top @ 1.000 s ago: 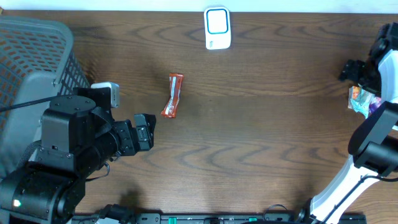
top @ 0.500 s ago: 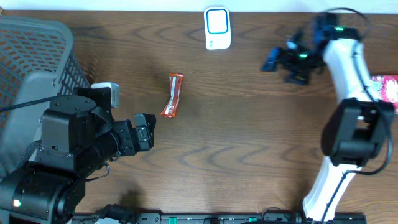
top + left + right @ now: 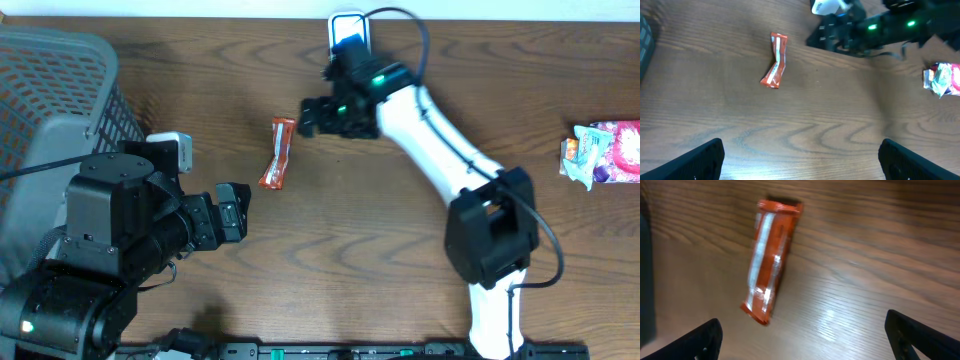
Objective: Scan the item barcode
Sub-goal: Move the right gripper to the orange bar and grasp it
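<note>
An orange snack wrapper (image 3: pixel 278 153) lies flat and slightly bent on the wooden table, also seen in the left wrist view (image 3: pixel 775 66) and the right wrist view (image 3: pixel 771 260). The white and blue scanner (image 3: pixel 349 45) stands at the table's far edge, partly hidden behind my right arm. My right gripper (image 3: pixel 310 115) hovers open just right of the wrapper's far end; its fingers (image 3: pixel 700 340) hold nothing. My left gripper (image 3: pixel 235 210) stands open near and to the left of the wrapper, with bare table between its fingers (image 3: pixel 695 162).
A grey mesh basket (image 3: pixel 50 90) fills the left side. A colourful packet (image 3: pixel 605 152) lies at the far right edge, also visible in the left wrist view (image 3: pixel 940 79). The right arm (image 3: pixel 440 140) stretches diagonally across the table's right half.
My right arm has swung from the table's far right edge across to the left, ending beside the orange wrapper. The left arm and the wrapper have not moved.
</note>
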`<action>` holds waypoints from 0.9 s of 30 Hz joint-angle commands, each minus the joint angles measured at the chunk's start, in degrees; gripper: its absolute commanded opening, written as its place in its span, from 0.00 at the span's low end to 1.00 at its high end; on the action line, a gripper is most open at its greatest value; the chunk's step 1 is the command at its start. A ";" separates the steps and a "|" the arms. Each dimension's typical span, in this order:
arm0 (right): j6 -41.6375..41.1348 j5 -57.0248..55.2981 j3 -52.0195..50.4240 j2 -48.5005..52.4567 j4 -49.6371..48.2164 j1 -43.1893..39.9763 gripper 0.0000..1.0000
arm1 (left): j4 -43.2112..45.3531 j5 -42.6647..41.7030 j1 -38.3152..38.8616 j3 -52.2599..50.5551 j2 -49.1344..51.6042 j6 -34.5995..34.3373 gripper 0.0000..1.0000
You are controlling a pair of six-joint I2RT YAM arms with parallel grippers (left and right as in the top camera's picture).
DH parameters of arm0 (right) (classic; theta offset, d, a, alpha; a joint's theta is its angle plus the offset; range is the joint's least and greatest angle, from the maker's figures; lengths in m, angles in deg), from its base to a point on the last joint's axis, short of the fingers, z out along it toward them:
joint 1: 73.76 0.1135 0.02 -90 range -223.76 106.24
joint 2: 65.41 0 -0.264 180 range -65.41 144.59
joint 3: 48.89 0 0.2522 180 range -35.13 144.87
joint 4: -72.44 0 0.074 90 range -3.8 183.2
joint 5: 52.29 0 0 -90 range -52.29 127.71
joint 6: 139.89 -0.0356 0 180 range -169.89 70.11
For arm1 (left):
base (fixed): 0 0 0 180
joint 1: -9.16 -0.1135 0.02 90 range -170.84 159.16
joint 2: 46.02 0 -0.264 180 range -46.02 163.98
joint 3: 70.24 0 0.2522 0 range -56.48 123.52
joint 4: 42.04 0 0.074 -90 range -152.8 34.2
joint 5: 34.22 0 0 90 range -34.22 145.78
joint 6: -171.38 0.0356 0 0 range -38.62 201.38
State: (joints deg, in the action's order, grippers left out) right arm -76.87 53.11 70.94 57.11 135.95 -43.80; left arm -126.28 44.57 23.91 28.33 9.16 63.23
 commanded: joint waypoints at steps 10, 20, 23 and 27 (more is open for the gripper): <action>-12.20 -8.44 -0.22 6.93 -8.55 8.41 0.95 | -0.02 0.55 0.13 0.20 -0.20 0.13 0.98; -12.17 -2.56 -0.22 12.52 -12.17 10.27 0.47 | -0.02 0.55 0.13 0.20 -0.20 0.13 0.98; -12.17 -1.05 -0.22 12.48 -11.65 10.64 0.29 | -0.02 0.55 0.13 0.20 -0.20 0.13 0.98; -12.15 -0.26 -0.20 12.13 -10.97 10.75 0.01 | -0.02 0.55 0.13 0.20 -0.20 0.13 0.98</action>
State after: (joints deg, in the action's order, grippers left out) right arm -88.89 51.49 70.87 69.28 124.39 -33.40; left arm -126.28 44.57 23.91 28.33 9.16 63.23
